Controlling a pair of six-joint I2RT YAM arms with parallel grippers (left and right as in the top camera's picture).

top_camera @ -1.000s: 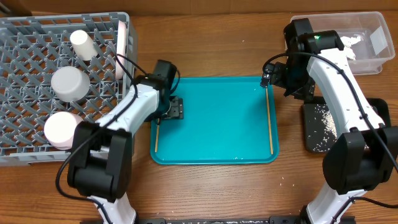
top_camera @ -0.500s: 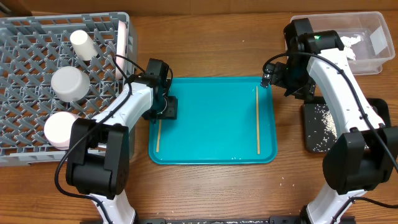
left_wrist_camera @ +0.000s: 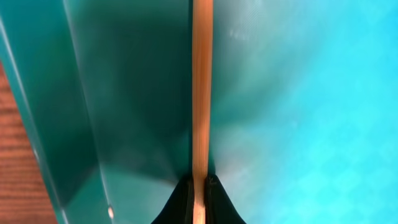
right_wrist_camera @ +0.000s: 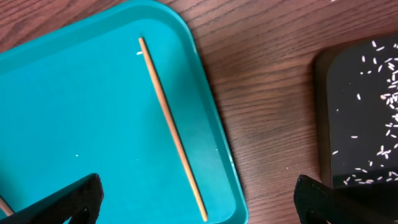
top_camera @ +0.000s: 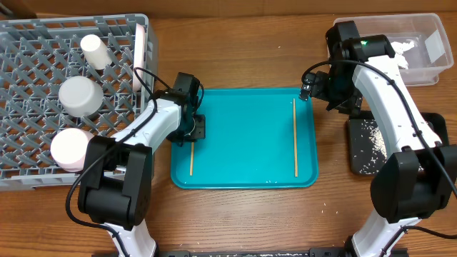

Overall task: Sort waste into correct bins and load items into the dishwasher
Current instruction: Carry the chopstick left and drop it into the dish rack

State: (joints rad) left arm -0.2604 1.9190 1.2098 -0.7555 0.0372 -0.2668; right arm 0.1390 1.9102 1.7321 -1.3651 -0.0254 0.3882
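- No text, brand, number or sign can be read in any of the views.
- A small white rectangular patch (top_camera: 434,46) shows at the right end of the clear tub (top_camera: 389,19). It is too small to tell whether it carries any writing.

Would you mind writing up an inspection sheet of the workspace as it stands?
Surface: wooden table, teal tray at centre.
Job's things: cup, grey-blue bowl, pinkish bowl and plate in dish rack; right chopstick lying on tray; rice grains in black tray; tissue in clear tub.
Clutter: stray grain on teal tray.
Grippers: left gripper shut on left chopstick; right gripper open, empty.
Cables: black cable looping beside each arm.
Surroundings: nothing seen.
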